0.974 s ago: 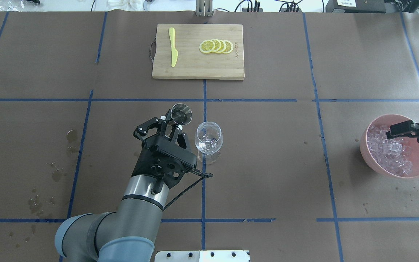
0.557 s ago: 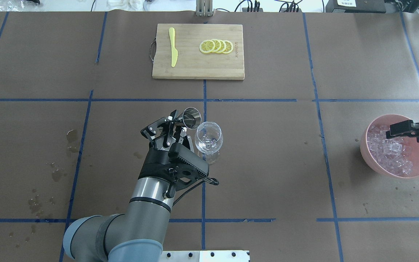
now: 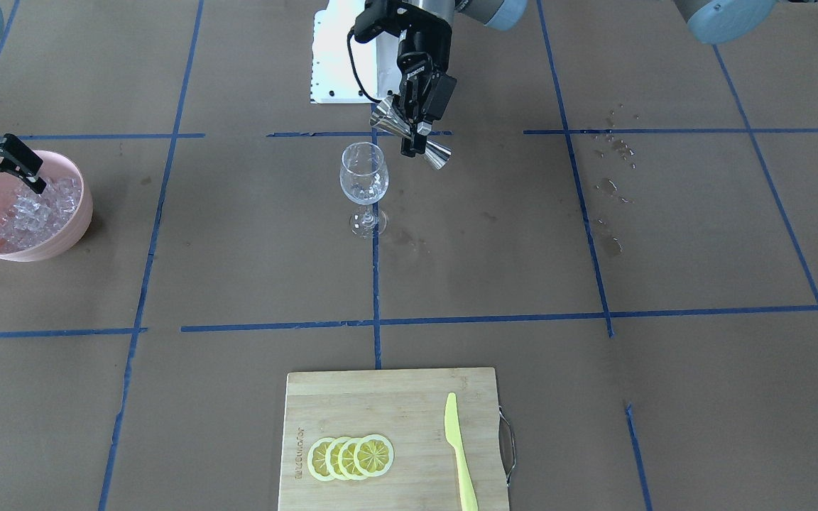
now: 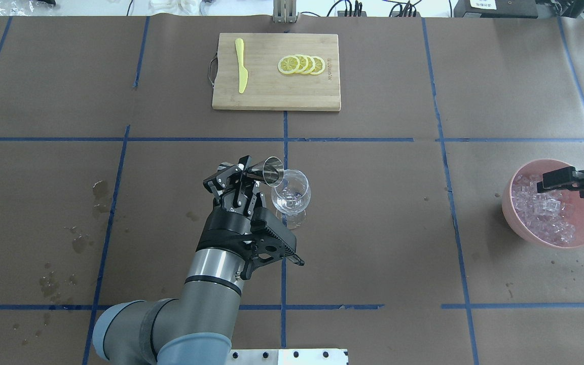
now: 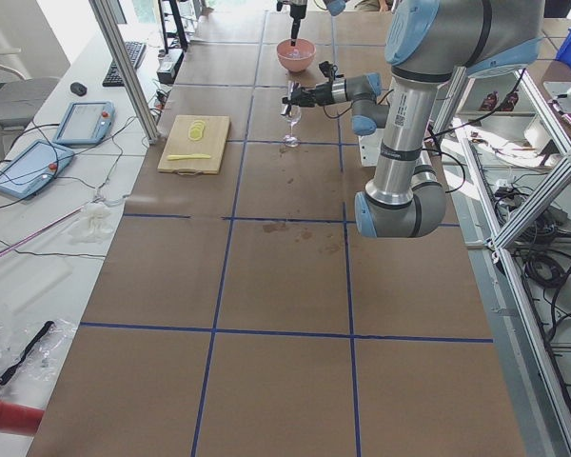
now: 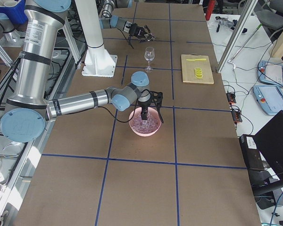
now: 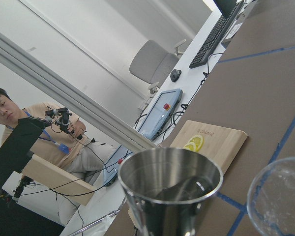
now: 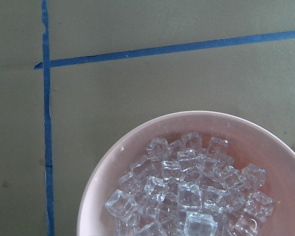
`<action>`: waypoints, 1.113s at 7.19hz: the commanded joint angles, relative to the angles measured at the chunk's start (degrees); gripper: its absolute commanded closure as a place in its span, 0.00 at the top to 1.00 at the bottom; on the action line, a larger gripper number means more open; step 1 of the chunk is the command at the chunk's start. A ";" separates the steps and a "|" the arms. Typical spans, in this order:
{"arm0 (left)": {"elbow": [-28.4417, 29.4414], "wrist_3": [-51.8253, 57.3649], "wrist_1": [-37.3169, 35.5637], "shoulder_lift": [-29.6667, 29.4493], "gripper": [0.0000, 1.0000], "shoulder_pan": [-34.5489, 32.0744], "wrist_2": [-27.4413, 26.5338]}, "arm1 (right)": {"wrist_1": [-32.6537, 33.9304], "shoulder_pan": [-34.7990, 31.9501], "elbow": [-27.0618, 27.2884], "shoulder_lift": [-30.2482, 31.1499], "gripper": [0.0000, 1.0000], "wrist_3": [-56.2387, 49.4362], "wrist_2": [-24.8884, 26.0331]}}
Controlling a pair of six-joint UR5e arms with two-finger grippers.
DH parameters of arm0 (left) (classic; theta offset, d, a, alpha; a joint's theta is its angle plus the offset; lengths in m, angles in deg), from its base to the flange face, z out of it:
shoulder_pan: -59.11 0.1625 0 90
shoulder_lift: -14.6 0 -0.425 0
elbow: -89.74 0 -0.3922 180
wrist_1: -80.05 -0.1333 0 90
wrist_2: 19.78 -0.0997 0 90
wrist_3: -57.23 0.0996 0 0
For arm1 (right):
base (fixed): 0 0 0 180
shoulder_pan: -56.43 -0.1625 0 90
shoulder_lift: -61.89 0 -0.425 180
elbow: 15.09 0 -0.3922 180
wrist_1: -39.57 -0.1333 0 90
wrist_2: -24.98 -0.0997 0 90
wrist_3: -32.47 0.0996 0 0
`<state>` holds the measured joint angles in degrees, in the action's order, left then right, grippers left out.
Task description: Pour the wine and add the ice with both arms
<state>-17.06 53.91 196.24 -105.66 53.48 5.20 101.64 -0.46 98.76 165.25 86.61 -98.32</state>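
My left gripper [image 4: 244,175] is shut on a steel double-ended jigger [image 4: 267,171] and holds it tilted, mouth just above the rim of the clear wine glass [image 4: 291,194]. The glass stands upright mid-table. The front-facing view shows the jigger [image 3: 412,139] slanted above and beside the glass [image 3: 364,177]. The left wrist view shows the jigger's open mouth [image 7: 170,181] and the glass rim [image 7: 280,196]. My right gripper [image 4: 558,180] is open, fingers spread just above the ice [image 4: 545,213] heaped in a pink bowl [image 4: 525,231]. The ice [image 8: 187,191] lies in the lower half of the right wrist view.
A wooden cutting board [image 4: 266,96] lies at the table's far middle with lemon slices [image 4: 301,64] and a yellow knife [image 4: 241,71] on it. Wet spots [image 4: 100,190] mark the brown paper on the left side. A person [image 7: 19,123] sits beyond the table.
My left gripper has rolled, tipping the jigger from near upright to its mouth over the glass rim. The right gripper has stayed over the bowl.
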 commanded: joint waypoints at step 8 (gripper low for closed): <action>2.12 23.59 -0.26 -1.03 0.00 -0.17 -4.04 | -0.11 0.47 -0.03 -0.35 1.00 0.44 -0.19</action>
<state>-14.85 74.48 196.00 -106.64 53.38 2.06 101.60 -0.06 98.73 164.92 87.05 -98.49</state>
